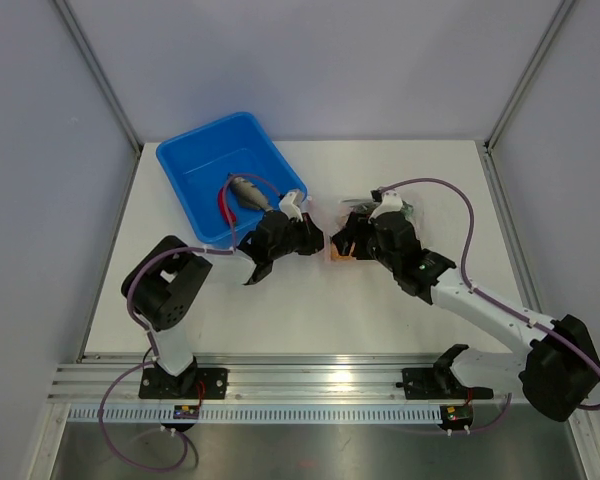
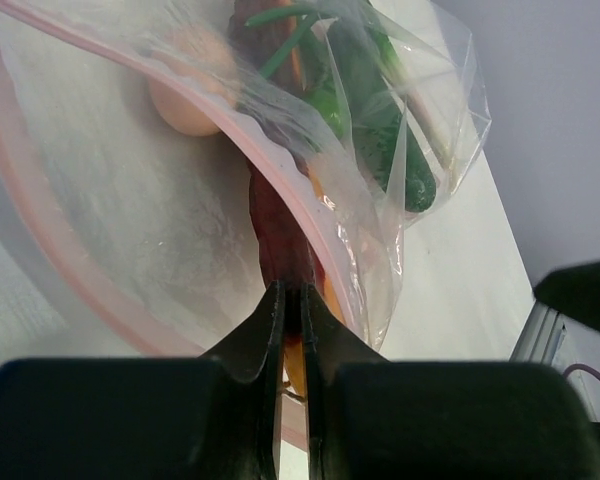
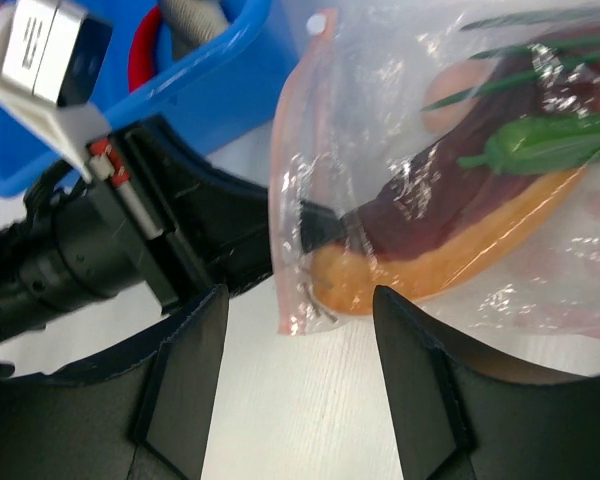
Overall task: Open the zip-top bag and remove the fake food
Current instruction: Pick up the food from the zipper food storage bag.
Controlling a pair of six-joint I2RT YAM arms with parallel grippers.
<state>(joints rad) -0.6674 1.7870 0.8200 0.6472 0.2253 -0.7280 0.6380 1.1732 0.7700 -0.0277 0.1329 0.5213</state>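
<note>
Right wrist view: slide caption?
Open right gripper faces the clear crinkly zip-top bag with pink zip strip; left gripper pinches the thin film near that strip.

The zip-top bag (image 3: 380, 100) is mostly hidden from above, and both wrist views cut off its edges.

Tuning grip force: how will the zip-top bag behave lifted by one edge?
Probably floppy: the zip-top bag is thin, crinkled film. Likely sags unevenly, since the fake food bunches at one end. Glossy, maybe slippery.
</note>
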